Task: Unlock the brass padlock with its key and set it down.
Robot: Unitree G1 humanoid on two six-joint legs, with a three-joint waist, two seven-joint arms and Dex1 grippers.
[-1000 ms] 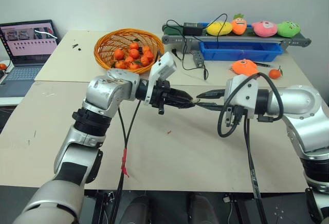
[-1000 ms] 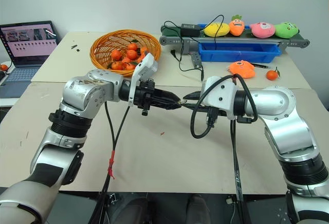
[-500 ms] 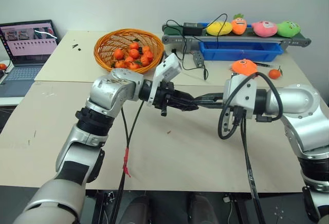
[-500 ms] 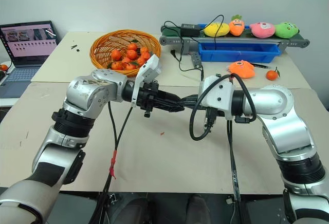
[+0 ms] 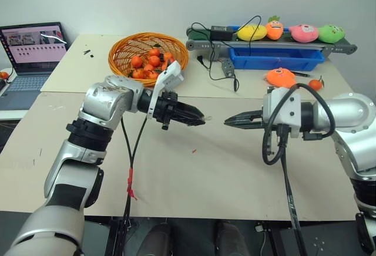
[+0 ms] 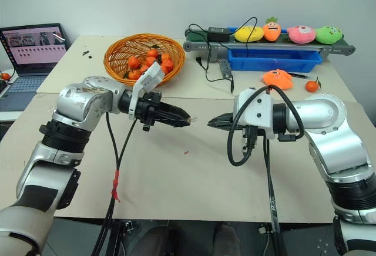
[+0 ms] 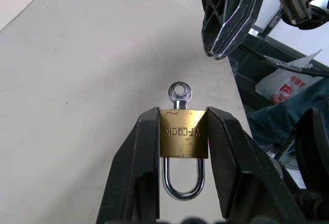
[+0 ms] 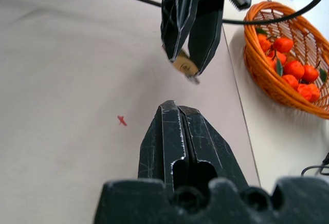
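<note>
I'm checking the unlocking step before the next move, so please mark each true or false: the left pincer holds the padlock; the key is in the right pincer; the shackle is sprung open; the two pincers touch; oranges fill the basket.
1. The left pincer grips the brass padlock by its body. True.
2. The right pincer holds the key. False: it is shut on nothing, and the key sits in the padlock.
3. The shackle has sprung open. False: both legs look seated in the body.
4. The two pincers touch. False: a gap separates them.
5. The wicker basket holds oranges. True.
</note>
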